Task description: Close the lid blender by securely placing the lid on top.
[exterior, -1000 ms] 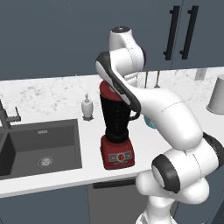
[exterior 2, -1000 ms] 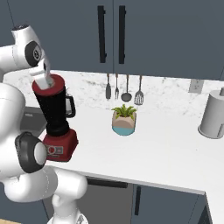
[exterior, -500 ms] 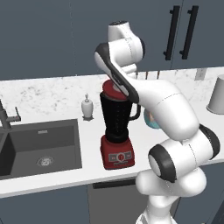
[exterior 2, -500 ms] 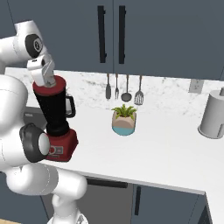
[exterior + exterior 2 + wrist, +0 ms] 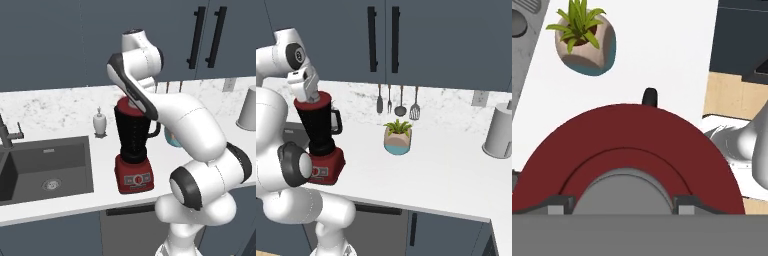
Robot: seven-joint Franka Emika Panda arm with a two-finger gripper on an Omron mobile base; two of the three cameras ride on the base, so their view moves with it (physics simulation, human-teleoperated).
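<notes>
1. One red-based blender with black jar [image 5: 318, 135], one round red lid [image 5: 632, 150].
2. One potted green plant [image 5: 397, 137], four hanging metal utensils [image 5: 396, 100].
3. One white soap bottle [image 5: 100, 122], one dark sink [image 5: 47, 167].

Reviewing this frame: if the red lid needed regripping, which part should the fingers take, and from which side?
The raised grey centre cap of the lid, from straight above. The lid lies flat on the blender jar, its red rim is wide and thin, and the cap is the narrow raised part. The gripper is already over it.
</notes>
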